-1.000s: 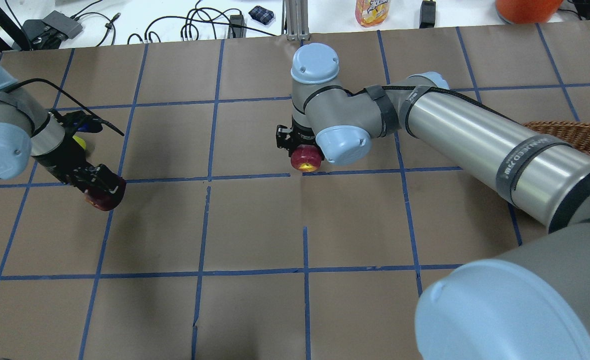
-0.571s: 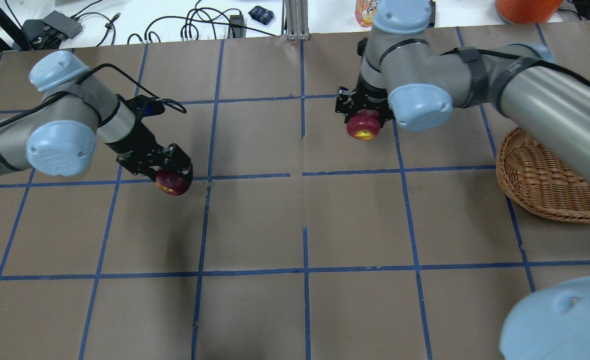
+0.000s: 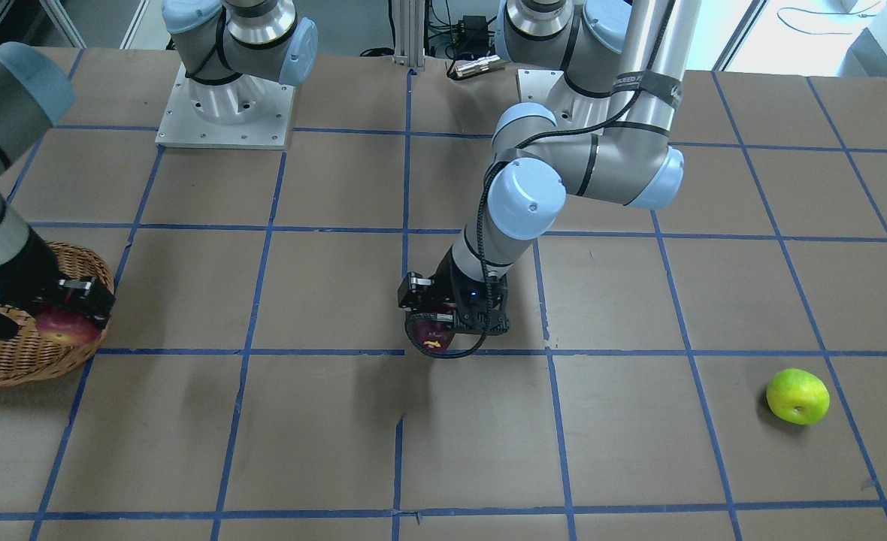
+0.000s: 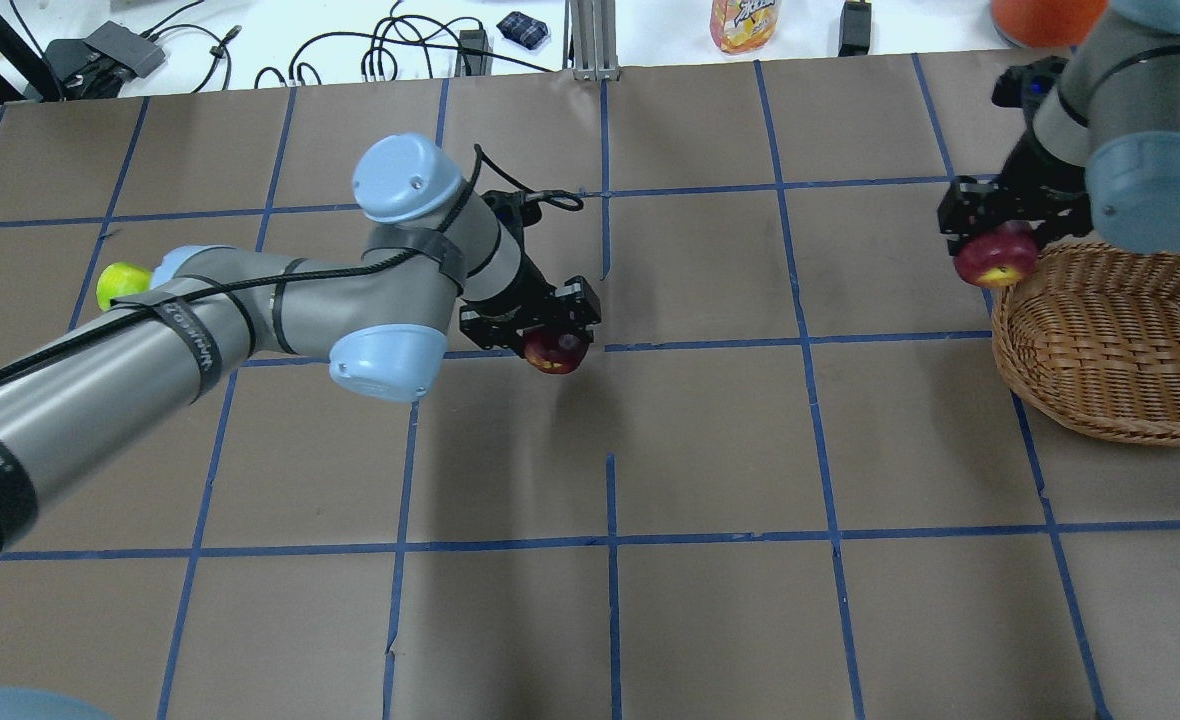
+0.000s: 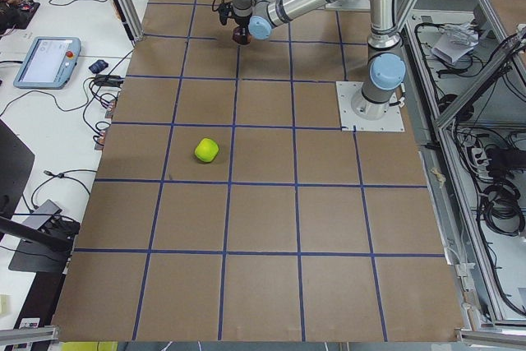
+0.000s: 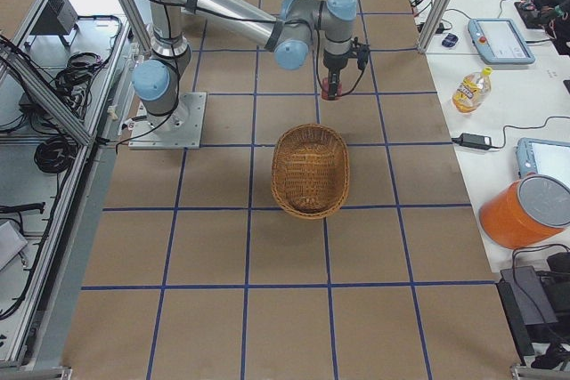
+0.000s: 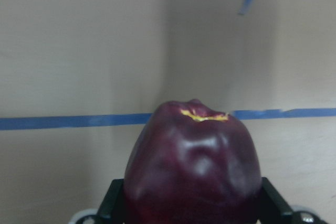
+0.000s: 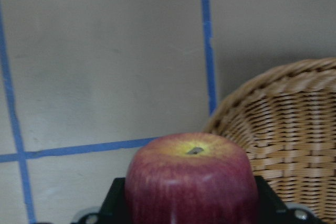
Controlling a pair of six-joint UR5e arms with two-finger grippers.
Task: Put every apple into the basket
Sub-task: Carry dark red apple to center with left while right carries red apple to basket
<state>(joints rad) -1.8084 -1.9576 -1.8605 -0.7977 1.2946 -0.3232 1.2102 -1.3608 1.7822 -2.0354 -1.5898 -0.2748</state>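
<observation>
My left gripper is shut on the dark maroon apple and holds it above the table's middle; the apple fills the left wrist view. My right gripper is shut on the red streaky apple and holds it at the left rim of the wicker basket. In the right wrist view the red apple sits just left of the basket's rim. The yellow-green apple lies alone on the table at the robot's far left, partly hidden behind my left arm in the overhead view.
The table is brown paper with a blue tape grid. A drink bottle, an orange container and cables lie beyond the far edge. The basket's inside shows no apple in it in the right side view.
Both arms have swung right in the overhead view. The left carried the maroon apple to the table's middle. The right carried the red apple to the basket's rim.
</observation>
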